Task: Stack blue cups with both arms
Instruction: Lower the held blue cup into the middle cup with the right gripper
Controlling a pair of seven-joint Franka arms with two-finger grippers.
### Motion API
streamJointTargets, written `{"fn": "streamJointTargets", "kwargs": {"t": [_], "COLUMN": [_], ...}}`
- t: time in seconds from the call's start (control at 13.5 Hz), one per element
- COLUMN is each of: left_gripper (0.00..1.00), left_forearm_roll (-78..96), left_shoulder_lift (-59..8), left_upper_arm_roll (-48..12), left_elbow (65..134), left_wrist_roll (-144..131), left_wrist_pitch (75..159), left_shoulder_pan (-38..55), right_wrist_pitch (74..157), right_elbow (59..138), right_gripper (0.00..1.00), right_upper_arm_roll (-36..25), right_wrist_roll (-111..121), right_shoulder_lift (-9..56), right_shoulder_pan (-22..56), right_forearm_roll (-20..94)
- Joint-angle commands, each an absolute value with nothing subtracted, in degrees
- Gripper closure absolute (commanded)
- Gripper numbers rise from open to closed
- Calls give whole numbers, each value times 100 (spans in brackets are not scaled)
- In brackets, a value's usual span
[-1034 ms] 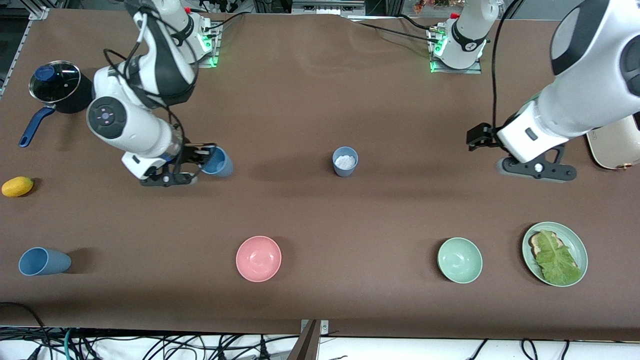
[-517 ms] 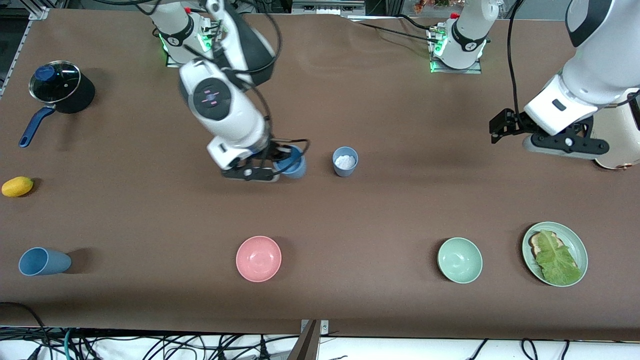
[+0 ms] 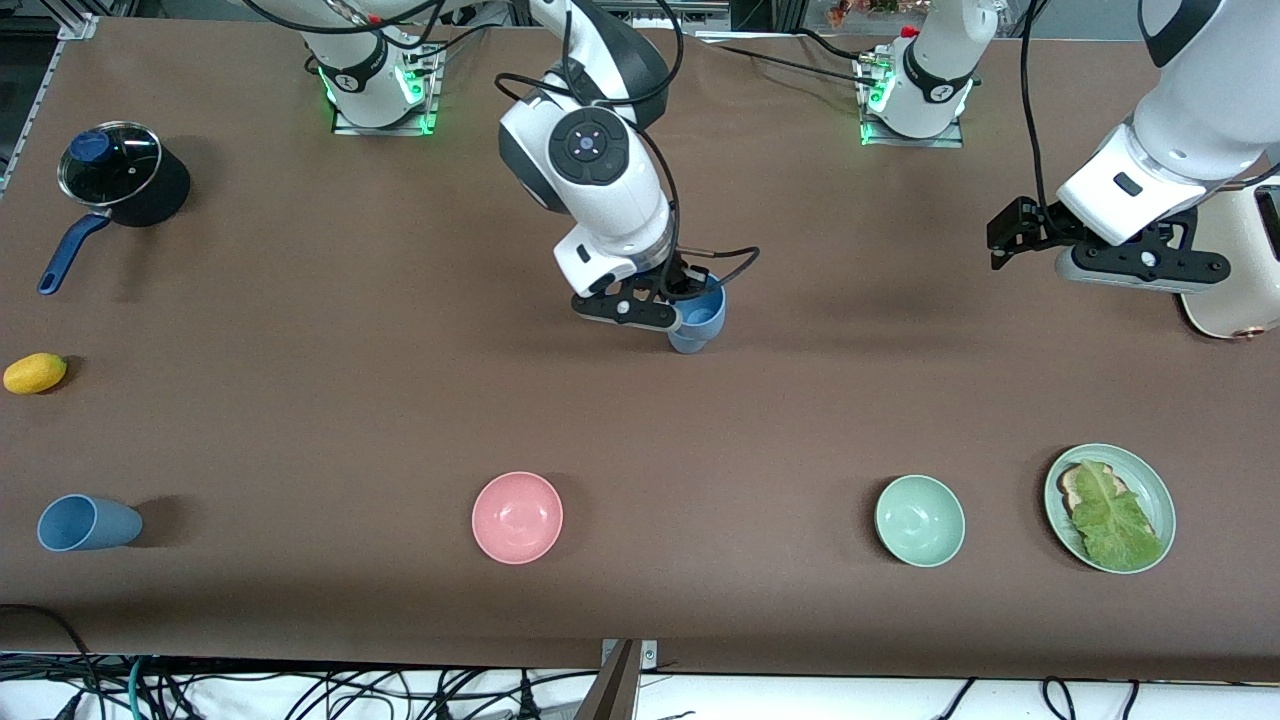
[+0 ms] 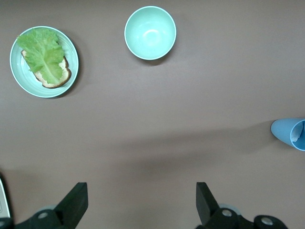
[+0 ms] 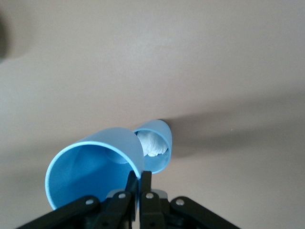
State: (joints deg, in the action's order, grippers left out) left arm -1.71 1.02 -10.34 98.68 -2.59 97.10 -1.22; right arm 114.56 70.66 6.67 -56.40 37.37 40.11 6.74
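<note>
Right gripper (image 3: 690,290) over mid-surface, jaws pinched tight on the rim of a bright blue cup (image 3: 702,308), one finger inside the wall and one outside. Carried cup hanging just above the greyer-blue cup (image 3: 688,343), which stands upright on the brown surface (image 3: 640,420) and mostly hides beneath it in the front view. In the right wrist view, held cup (image 5: 95,167) tilted, with the standing cup (image 5: 155,145) close beside its base and a crumpled white wad showing inside.

Step in hand, by the look of it: lining up to nest the carried cup in the standing one. Next move likely calls for levelling the cup, centring it over the mouth below, lowering, then releasing; the white wad may keep it from seating fully.

Left gripper (image 3: 1105,262) waiting above the surface at its own end, jaws spread wide and empty. Third blue cup (image 3: 85,523) lying on its side, well apart toward the right arm's end, nearer the front camera.
</note>
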Motion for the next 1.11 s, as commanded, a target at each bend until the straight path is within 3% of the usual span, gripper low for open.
{"fn": "streamJointTargets", "kwargs": {"t": [0.0, 1.03], "left_gripper": [0, 0], "left_forearm_roll": [-167, -167], "left_shoulder_lift": [35, 26], "left_upper_arm_roll": [-967, -967], "left_elbow": [9703, 9703], "left_wrist_roll": [-158, -132], "left_wrist_pitch": [9571, 9519], "left_shoulder_pan": [-88, -97], "right_wrist_pitch": [11356, 11197], "right_elbow": [6820, 7198], "right_gripper": [100, 100], "right_upper_arm_roll": [615, 606], "right_wrist_roll": [-5704, -5748], "right_shoulder_lift": [3858, 3850], "right_shoulder_pan": [4034, 4184], "right_forearm_roll": [677, 519]}}
